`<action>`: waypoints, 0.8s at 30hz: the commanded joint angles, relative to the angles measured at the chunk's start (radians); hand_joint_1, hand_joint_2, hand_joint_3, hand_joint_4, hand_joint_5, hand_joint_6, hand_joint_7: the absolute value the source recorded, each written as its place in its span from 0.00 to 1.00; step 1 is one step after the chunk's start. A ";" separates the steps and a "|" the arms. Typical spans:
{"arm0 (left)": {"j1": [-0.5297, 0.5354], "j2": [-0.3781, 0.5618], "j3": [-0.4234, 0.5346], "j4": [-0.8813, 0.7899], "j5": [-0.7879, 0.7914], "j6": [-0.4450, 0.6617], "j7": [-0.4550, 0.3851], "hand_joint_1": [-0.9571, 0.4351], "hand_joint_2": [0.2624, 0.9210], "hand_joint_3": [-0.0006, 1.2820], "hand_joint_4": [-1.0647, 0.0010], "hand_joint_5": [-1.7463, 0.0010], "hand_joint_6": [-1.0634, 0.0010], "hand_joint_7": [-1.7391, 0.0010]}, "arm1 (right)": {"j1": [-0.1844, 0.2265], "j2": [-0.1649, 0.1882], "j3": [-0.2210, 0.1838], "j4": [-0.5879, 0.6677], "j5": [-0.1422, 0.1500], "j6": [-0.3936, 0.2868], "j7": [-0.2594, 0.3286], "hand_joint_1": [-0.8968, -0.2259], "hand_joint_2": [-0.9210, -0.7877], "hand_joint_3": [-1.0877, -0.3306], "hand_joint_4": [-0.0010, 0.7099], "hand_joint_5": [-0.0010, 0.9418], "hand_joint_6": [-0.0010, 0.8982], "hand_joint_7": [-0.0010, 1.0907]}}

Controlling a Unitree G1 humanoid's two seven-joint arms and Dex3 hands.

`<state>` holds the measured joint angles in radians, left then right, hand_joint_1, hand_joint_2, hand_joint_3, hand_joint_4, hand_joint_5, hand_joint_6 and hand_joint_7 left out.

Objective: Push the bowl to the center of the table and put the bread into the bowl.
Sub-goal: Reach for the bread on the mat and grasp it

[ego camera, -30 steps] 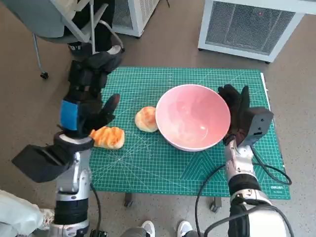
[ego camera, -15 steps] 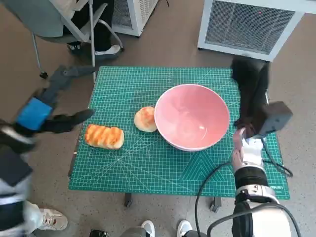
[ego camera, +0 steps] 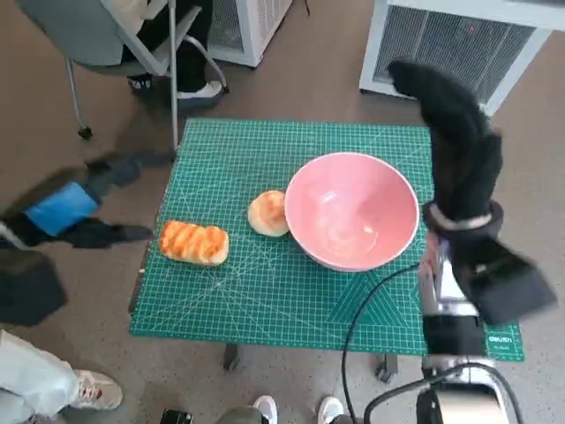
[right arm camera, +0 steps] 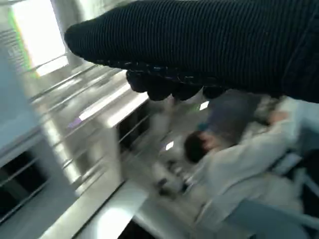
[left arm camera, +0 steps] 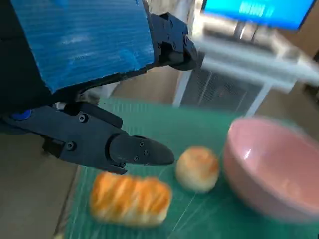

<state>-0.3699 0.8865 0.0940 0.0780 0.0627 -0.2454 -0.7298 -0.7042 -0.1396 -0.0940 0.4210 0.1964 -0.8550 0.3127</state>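
A green cutting mat [ego camera: 265, 300] covers the desk; a chair [ego camera: 106, 35] and two white ventilated cabinets [ego camera: 459, 40] stand on the floor beyond its far edge. The pink bowl [ego camera: 351, 210] sits empty right of the mat's centre. The round bread [ego camera: 267, 213] touches its left rim; the striped loaf [ego camera: 193, 243] lies further left, apart. The left hand [ego camera: 75, 212] hovers off the desk's left edge, fingers spread, holding nothing. The right hand [ego camera: 455, 146] is raised beside the bowl's right, empty, fingers extended.
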 commanded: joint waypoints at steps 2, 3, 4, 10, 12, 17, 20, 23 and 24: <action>-0.022 0.006 -0.070 0.035 0.070 -0.012 -0.013 0.39 1.00 0.05 0.75 1.00 0.71 0.93 | 0.062 -0.011 0.017 -0.092 0.000 0.028 0.014 0.48 0.00 0.48 0.46 0.03 0.06 0.60; -0.025 0.005 -0.085 0.039 0.086 -0.008 -0.012 0.39 1.00 0.05 0.75 1.00 0.71 0.93 | 0.068 -0.012 0.019 -0.103 -0.001 0.034 0.013 0.48 0.00 0.48 0.46 0.03 0.06 0.60; -0.028 0.005 -0.095 0.042 0.098 -0.005 -0.012 0.39 1.00 0.05 0.75 1.00 0.70 0.94 | 0.072 -0.013 0.020 -0.110 -0.001 0.039 0.012 0.48 0.00 0.48 0.46 0.03 0.06 0.60; -0.045 -0.005 -0.167 0.070 0.200 -0.006 0.011 0.41 0.99 0.03 0.75 1.00 0.67 0.97 | 0.093 -0.014 0.023 -0.153 0.005 0.073 0.008 0.49 0.00 0.47 0.45 0.02 0.07 0.62; -0.053 -0.013 -0.189 0.086 0.233 -0.009 0.023 0.41 0.99 0.03 0.75 1.00 0.66 0.97 | 0.098 -0.014 0.022 -0.164 -0.004 0.079 0.002 0.50 0.00 0.47 0.45 0.02 0.06 0.62; -0.073 -0.029 -0.229 0.125 0.286 -0.013 0.043 0.43 0.98 0.01 0.73 1.00 0.66 0.98 | 0.103 -0.016 0.018 -0.175 -0.017 0.087 -0.004 0.49 0.00 0.47 0.43 0.01 0.05 0.62; -0.088 -0.044 -0.249 0.154 0.306 -0.018 0.051 0.44 0.98 0.01 0.73 1.00 0.66 0.99 | 0.106 -0.016 0.016 -0.178 -0.018 0.092 -0.006 0.49 0.00 0.47 0.43 0.01 0.05 0.63; -0.101 -0.057 -0.263 0.181 0.315 -0.015 0.051 0.45 0.97 0.00 0.72 1.00 0.67 0.99 | 0.108 -0.016 0.016 -0.181 -0.022 0.095 -0.008 0.49 0.00 0.47 0.43 0.01 0.05 0.63; -0.107 -0.064 -0.270 0.195 0.316 -0.013 0.050 0.46 0.97 0.00 0.72 1.00 0.67 0.99 | 0.109 -0.016 0.016 -0.182 -0.023 0.095 -0.009 0.49 0.00 0.47 0.43 0.01 0.05 0.63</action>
<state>-0.4475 0.8362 -0.1592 0.2432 0.3633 -0.2571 -0.6875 -0.6168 -0.1529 -0.0781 0.2425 0.1881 -0.7745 0.3109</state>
